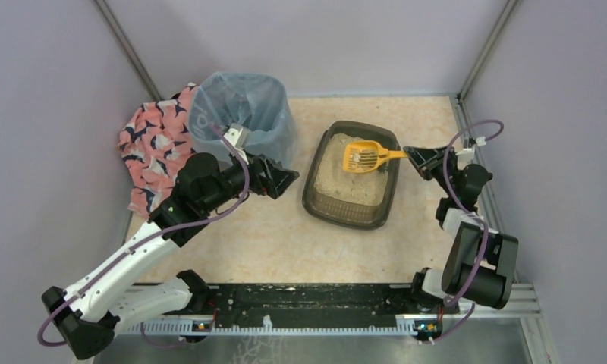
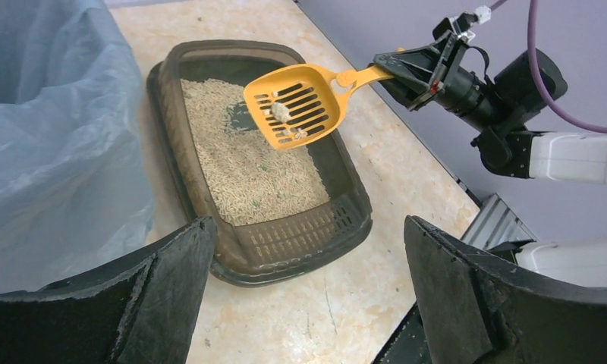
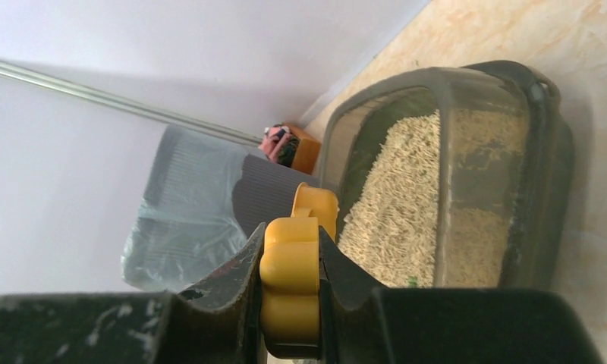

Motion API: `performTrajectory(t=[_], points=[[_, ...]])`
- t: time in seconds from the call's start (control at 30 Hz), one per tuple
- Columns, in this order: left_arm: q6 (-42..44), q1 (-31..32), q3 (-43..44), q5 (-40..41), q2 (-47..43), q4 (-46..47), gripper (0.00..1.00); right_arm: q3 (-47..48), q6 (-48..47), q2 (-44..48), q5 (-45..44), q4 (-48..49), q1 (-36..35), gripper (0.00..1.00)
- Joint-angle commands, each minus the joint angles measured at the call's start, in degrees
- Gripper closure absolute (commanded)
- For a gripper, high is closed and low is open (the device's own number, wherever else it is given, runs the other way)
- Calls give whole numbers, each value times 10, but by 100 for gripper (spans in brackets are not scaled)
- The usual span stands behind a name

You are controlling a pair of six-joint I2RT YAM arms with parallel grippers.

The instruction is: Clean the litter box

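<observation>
The litter box (image 1: 344,218), a dark shallow tray of beige litter, lies in the middle of the table. My right gripper (image 1: 416,157) is shut on the handle of a yellow slotted scoop (image 1: 363,157). The scoop hangs over the far part of the tray. In the left wrist view the scoop (image 2: 297,106) carries a pale clump (image 2: 280,112) and a few granules. The right wrist view shows the handle (image 3: 289,280) pinched between the fingers. My left gripper (image 1: 289,178) stands open and empty, just left of the tray.
A tall bin lined with a light blue bag (image 1: 243,114) stands left of the tray, close behind my left gripper. A pink patterned cloth (image 1: 152,144) lies beside the bin at the left wall. Purple walls close in on three sides.
</observation>
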State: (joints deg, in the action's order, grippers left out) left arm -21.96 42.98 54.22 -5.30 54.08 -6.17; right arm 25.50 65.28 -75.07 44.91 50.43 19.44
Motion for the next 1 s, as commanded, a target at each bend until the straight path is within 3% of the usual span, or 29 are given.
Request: performTrajectory(t=[0.0, 0.1, 0.33, 0.63, 0.97], points=[[7, -14, -17, 48, -32, 11, 1, 4, 108, -4, 7, 157, 0, 100], [8, -45, -22, 66, -50, 8, 1, 25, 127, 32, -6, 143, -14, 100], [15, -110, -25, 73, -94, -33, 1, 141, 82, 91, -30, -12, -58, 100], [6, -135, -12, 120, -116, -102, 1, 265, 98, 37, -72, -46, -140, 100], [-3, -144, -10, 141, -148, -147, 1, 438, 89, -86, -91, -108, -250, 100]])
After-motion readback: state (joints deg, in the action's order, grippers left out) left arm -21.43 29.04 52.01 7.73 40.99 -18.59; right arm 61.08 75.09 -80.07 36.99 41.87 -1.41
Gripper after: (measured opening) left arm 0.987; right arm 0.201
